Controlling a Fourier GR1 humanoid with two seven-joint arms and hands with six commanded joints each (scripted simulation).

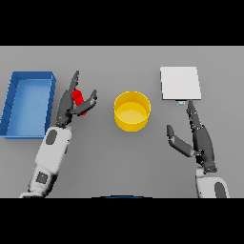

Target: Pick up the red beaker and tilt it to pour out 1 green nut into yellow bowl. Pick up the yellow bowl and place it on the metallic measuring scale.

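Both arms come in from the lower edge, nearest to view. Left hand [71, 106] is up by the red beaker [79, 100], fingers & thumb spread around it, seemingly not closed yet; can't tell if they touch. Right hand [196, 136] sits idle below the scale, fingers straight, thumb out, holding nothing.

Largest to smallest: blue bin [28, 125] at far left, metallic measuring scale [180, 83] upper right, yellow bowl [132, 111] mid-table between beaker & scale, then the beaker just left of the bowl.

Progress, judging by layout: early. Beaker not lifted, no green nut visible in bowl, bowl well apart from scale. Grasp, pour & bowl transfer all remain.

Surface: flat grey table [119, 157], plain; no room visible beyond it.
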